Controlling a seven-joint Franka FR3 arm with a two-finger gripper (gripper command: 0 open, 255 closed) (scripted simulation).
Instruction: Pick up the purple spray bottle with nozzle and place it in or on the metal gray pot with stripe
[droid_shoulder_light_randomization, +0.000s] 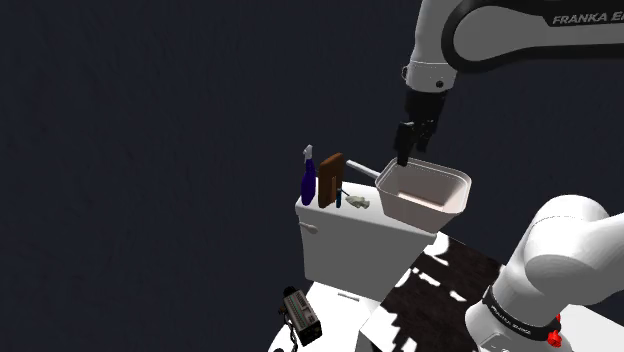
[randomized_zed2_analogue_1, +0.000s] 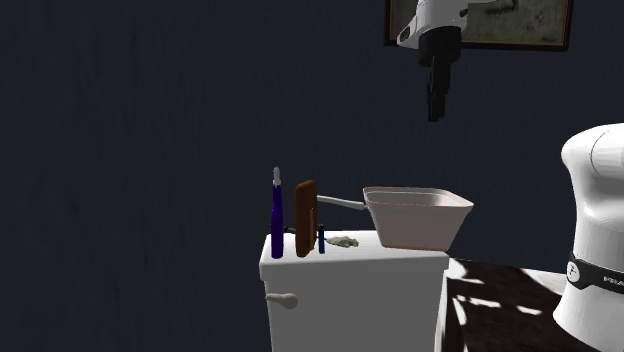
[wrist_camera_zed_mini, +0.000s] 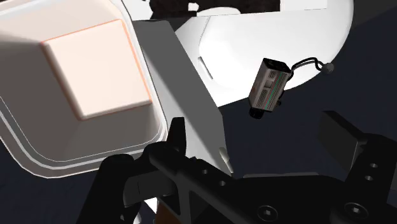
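1. The hand hangs above the pot, fingers pointing down. In the second exterior view the hand is well clear of the pot's rim.
2. In the wrist view the two black fingers stand spread, with nothing between them; the hand holds nothing.
3. The purple bottle stands upright on the white toilet tank, at the end towards the shoulder view's left.
4. The bottle is lower than the hand and well apart from it, off to the left in both exterior views.
5. A brown block stands just beside the bottle, between it and the pot.
6. The pot is pale and straight-sided. It sits at the tank's other end, and its long handle reaches towards the block.
7. A small pale object lies on the tank under the handle.
8. Seen from the wrist, the pot's inside is bare.
9. A small grey device with a cord lies on the white toilet lid below the tank.
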